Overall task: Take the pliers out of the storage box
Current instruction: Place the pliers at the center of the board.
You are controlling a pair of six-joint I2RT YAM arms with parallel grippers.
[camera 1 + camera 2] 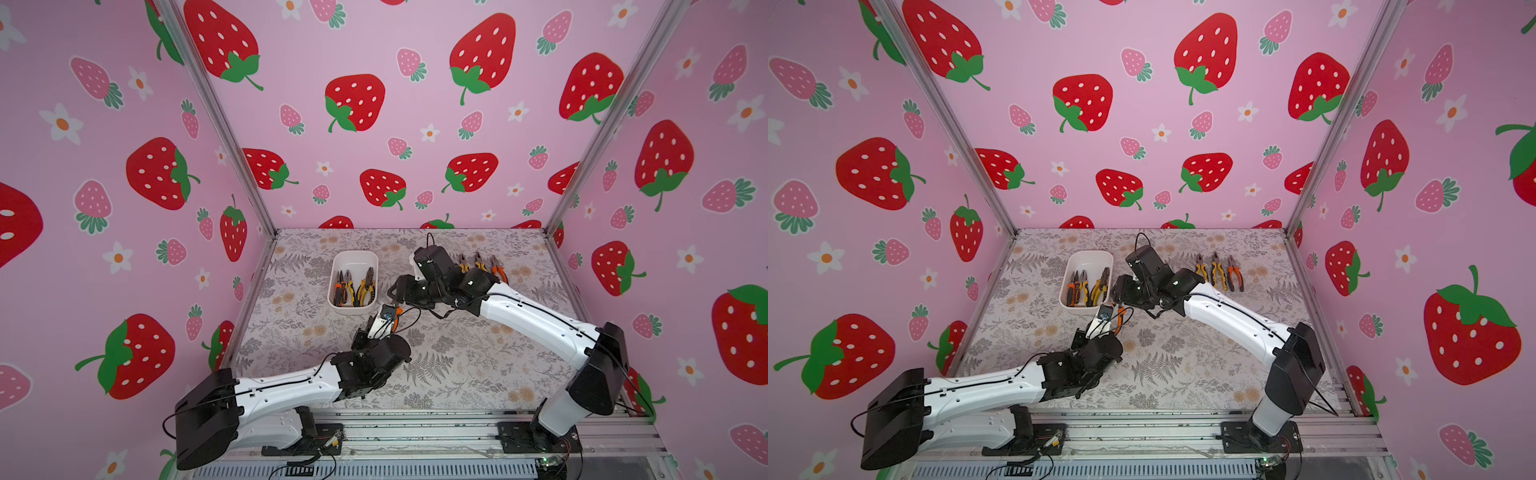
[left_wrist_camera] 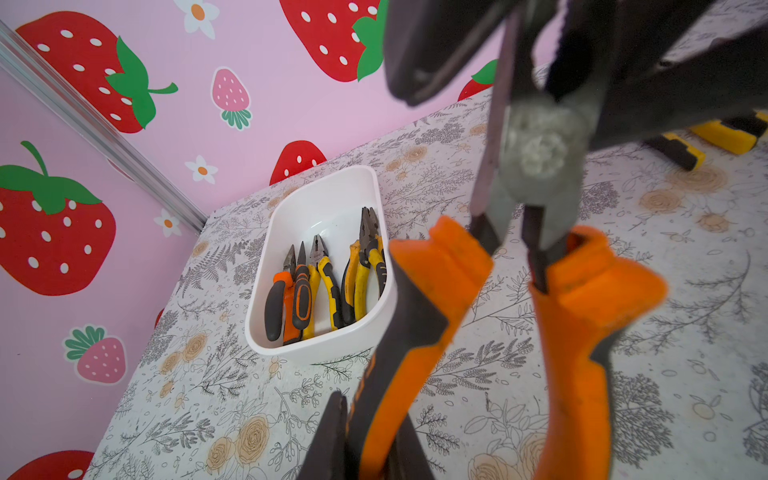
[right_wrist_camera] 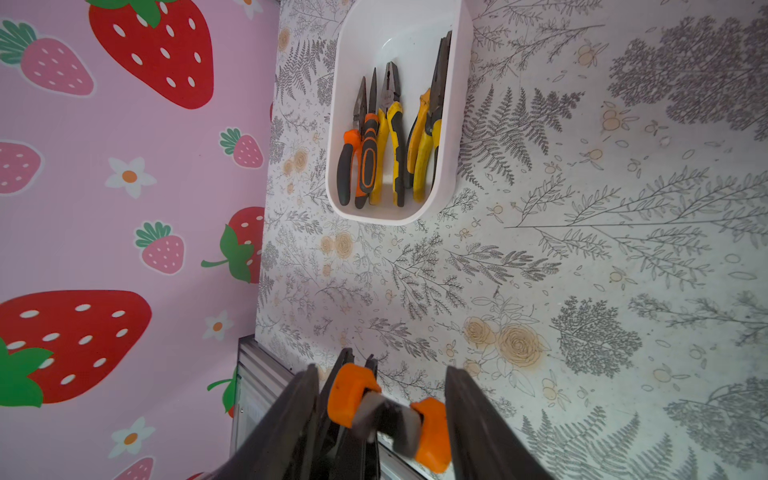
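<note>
The left gripper (image 1: 384, 322) is pressed together on one handle of a pair of orange-and-black pliers (image 2: 536, 166). It holds them in the air just in front of the white storage box (image 1: 354, 253), with their head toward the right gripper (image 3: 380, 386). That gripper's fingers stand on both sides of the head, very close; whether they already press on it I cannot tell. About five other pliers (image 3: 386, 137) lie inside the box, and three pliers (image 1: 1216, 270) lie in a row on the flowered table cover (image 1: 457, 365), well apart from the box. I judge such pliers to be stiff steel, heavy for their size, with a hinge that lets the free handle swing. The rubber handles should give good friction and the bare metal head is more slippery, so a hold near the pivot seems safest. No brand or writing can be read on any of them.
</note>
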